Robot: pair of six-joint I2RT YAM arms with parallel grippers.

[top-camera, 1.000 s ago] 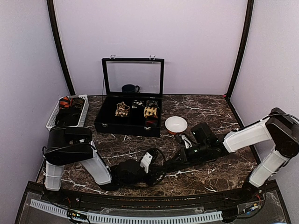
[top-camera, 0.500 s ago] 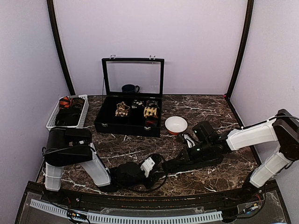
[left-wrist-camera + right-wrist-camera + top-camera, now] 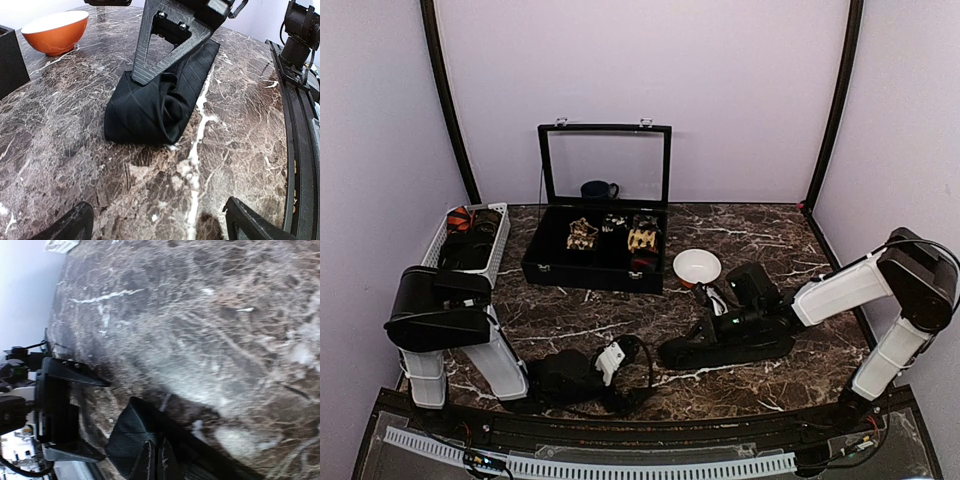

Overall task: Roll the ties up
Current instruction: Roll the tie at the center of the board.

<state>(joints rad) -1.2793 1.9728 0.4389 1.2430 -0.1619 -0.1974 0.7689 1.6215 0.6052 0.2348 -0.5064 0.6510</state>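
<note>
A plain black tie (image 3: 155, 105) lies on the marble table, its near end wound into a loose roll. From above, the tie (image 3: 720, 350) stretches between the two arms. My right gripper (image 3: 155, 460) is shut and its tips press down on the tie (image 3: 127, 432) just behind the roll. Its fingers (image 3: 165, 45) stand on the fabric in the left wrist view. My left gripper (image 3: 160, 225) is open, a short way back from the roll, with bare marble between its fingertips (image 3: 255, 220). From above, the left gripper (image 3: 625, 358) sits left of the roll.
An orange bowl (image 3: 697, 266) with a white inside stands behind the right gripper. The black case (image 3: 595, 262) with its glass lid raised holds rolled ties (image 3: 582, 234). A white basket (image 3: 432, 252) of ties sits far left, and a dark mug (image 3: 598, 189) stands behind the case.
My left gripper has opened, let go of the roll and drawn back to the left. The right gripper stays shut on top of the tie.
</note>
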